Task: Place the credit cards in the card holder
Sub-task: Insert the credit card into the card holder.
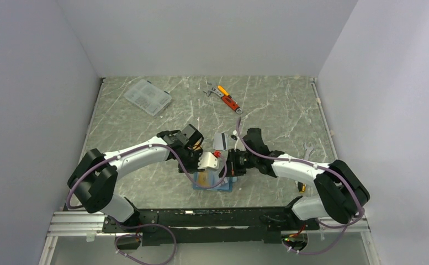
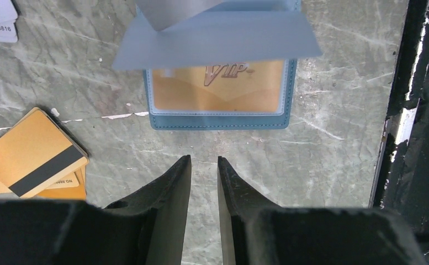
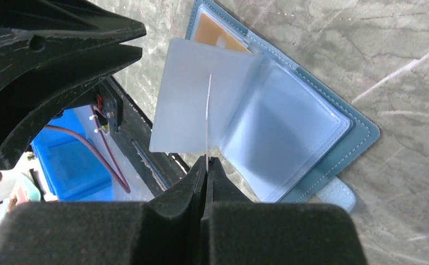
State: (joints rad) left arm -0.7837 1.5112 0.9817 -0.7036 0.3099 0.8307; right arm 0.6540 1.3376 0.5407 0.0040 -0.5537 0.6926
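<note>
The grey-green marbled table [image 1: 278, 110] sat inside plain white walls. My right gripper [image 3: 206, 163] was pinched fully shut on a silver-grey card [image 3: 208, 121]. Its own camera showed the card edge-on, standing over the open card holder [image 3: 361, 130]. A translucent pocket leaf [image 3: 184, 99] of the holder was lifted up just beside that card. My left gripper [image 2: 204, 161] hung over bare table just short of the holder, its jaws a narrow gap apart with nothing between them. The holder lay open and flat close to the table's near edge, between the two arms, with a gold card [image 2: 217, 88] already in its clear pocket. A small stack of orange-gold cards [image 2: 32, 154] lay on the table to one side, apart from the holder. Far back lay a clear plastic box [image 1: 147, 96] and an orange-red tool [image 1: 228, 99].
</note>
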